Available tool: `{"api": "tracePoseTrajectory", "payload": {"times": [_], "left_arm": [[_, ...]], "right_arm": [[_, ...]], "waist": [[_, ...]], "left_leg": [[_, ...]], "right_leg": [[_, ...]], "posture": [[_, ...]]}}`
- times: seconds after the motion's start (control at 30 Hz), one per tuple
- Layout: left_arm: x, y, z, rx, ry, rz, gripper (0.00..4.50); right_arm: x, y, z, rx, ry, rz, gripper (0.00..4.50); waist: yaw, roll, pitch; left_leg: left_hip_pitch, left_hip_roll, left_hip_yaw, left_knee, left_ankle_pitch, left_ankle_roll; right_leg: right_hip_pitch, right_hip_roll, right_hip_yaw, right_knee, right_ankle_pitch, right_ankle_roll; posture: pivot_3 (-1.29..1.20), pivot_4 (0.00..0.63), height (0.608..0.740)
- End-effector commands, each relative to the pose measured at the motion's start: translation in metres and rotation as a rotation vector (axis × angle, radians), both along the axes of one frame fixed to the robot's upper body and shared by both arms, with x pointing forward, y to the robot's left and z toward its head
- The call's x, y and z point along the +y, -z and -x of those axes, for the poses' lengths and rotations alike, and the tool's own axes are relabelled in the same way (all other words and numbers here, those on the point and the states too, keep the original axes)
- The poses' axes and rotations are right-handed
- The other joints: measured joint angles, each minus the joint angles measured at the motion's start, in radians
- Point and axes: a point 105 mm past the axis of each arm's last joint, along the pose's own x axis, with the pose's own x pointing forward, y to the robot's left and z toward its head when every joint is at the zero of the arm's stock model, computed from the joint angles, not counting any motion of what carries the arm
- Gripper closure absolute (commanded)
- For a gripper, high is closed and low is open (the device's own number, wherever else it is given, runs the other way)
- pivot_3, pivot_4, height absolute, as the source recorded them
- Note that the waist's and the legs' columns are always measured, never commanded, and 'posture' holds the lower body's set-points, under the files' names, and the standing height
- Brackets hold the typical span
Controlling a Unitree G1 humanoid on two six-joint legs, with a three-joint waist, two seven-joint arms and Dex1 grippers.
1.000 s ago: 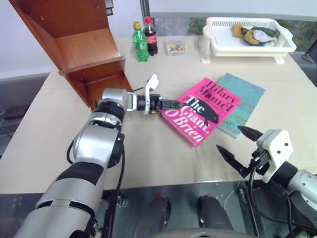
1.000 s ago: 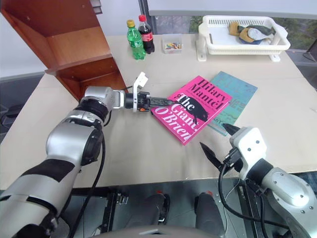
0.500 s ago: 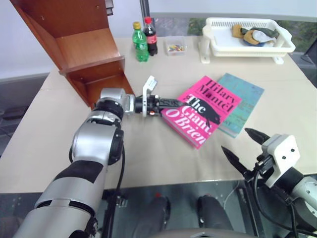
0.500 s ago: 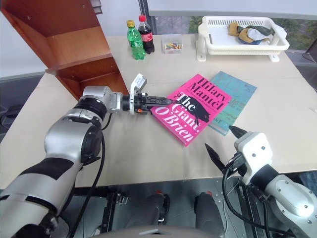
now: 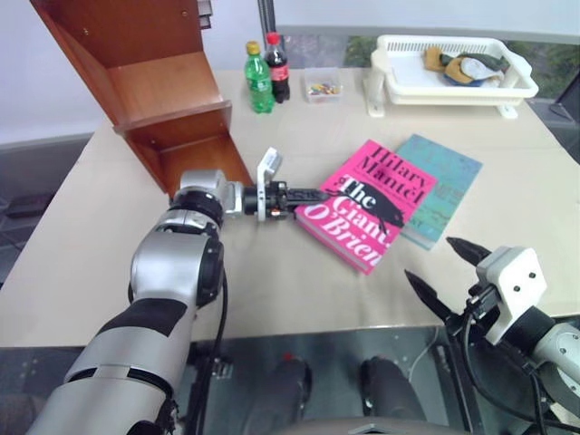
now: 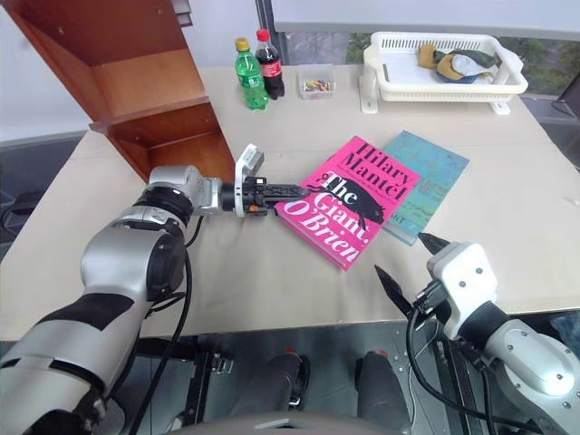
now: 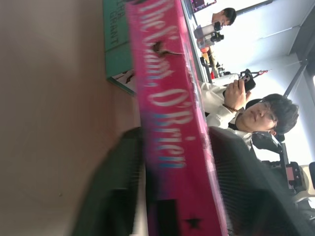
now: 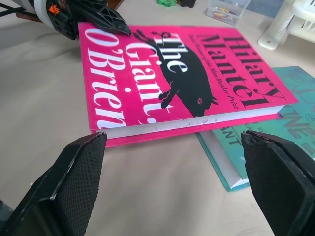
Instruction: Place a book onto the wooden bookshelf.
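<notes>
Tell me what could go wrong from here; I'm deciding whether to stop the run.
1. The left claw grips the pink book only at one corner of its spine edge; lifted, the thick book could droop or slip out.
2. The pink book overlaps the teal book, which may get dragged along.
3. The bookshelf stands close beside the left arm, so a swing could knock it.

Wooden bookshelf (image 5: pixel 149 95) cut off by the frame's top and left edges; upper compartments out of sight. Teal book (image 5: pixel 444 186) partly covered by the pink book (image 5: pixel 376 204), its title only readable in part. Left wrist view: pink book's spine (image 7: pixel 170 123) blurred near the fingers (image 7: pixel 115 191), lettering smeared. Contents of the small clear box (image 5: pixel 322 88) beside the bottles (image 5: pixel 265 74) too small to identify. White basket (image 5: pixel 453 63) items unclear.
</notes>
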Motion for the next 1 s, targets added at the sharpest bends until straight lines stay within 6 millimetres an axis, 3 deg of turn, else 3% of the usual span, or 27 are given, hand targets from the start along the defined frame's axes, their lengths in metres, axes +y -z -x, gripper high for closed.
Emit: {"api": "tracePoseTrajectory", "payload": {"times": [0.03,0.27,0.4,0.5,0.6,0.67,0.83,1.0], "left_arm": [[0.003,-0.013,-0.003,-0.027,-0.018,0.058,3.79],[0.01,-0.048,-0.003,-0.11,-0.006,0.185,3.9],[0.009,-0.071,0.002,-0.333,0.056,0.168,3.9],[0.0,-0.11,0.014,-0.697,0.05,0.129,3.9],[-0.009,-0.132,0.03,-1.126,0.028,-0.031,3.9],[-0.008,-0.147,0.03,-1.359,-0.065,-0.123,3.9],[0.005,-0.182,0.03,-1.896,-0.233,-0.437,3.9],[0.041,-0.209,0.027,-2.173,-0.313,-0.831,3.9]], "right_arm": [[0.003,-0.012,0.003,-0.051,-0.017,0.016,0.0],[0.005,-0.013,0.001,-0.054,-0.033,0.026,0.0],[0.006,-0.015,-0.001,-0.055,-0.047,0.03,0.0],[0.007,-0.015,-0.005,-0.053,-0.074,0.032,0.0],[0.009,-0.017,-0.011,-0.056,-0.105,0.029,0.0],[0.01,-0.019,-0.016,-0.063,-0.125,0.025,0.0],[0.014,-0.026,-0.029,-0.091,-0.173,0.025,0.0],[0.011,-0.038,-0.048,-0.156,-0.176,0.034,0.0]], "waist": [[0.0,0.0,0.0],[-0.001,-0.001,0.0],[0.0,-0.001,0.0],[0.001,-0.001,0.001],[0.002,-0.001,0.001],[0.005,-0.001,0.001],[0.013,-0.001,0.001],[0.014,-0.001,0.001]], "left_leg": [[0.0,0.0,0.0,0.0,0.0,0.0],[0.0,0.0,0.0,0.0,0.0,0.0],[0.0,0.0,0.0,0.0,0.0,0.0],[-0.001,0.001,0.0,0.0,0.0,0.0],[-0.001,0.002,0.0,0.0,0.002,-0.005],[-0.001,0.002,0.001,0.0,0.002,-0.005],[0.0,0.001,0.001,-0.001,0.002,-0.005],[0.0,0.001,0.002,-0.002,0.002,-0.005]], "right_leg": [[0.0,0.0,0.0,0.0,0.0,0.0],[-0.001,0.0,0.0,0.002,0.0,0.0],[-0.001,-0.001,0.0,0.001,0.0,0.0],[-0.001,-0.001,0.001,0.001,0.0,0.0],[-0.001,-0.002,0.002,-0.001,0.0,-0.001],[-0.001,-0.002,0.003,-0.001,0.001,-0.001],[-0.001,-0.002,0.002,-0.002,0.001,-0.001],[-0.001,-0.002,0.003,-0.003,0.001,-0.001]], "posture": [[0.0,0.15,0.74],[0.0,0.15,0.74],[0.0,0.15,0.74],[0.0,0.15,0.74],[0.0,0.15,0.74],[0.0,0.15,0.74],[0.0,0.15,0.74],[0.0,0.15,0.74]]}}
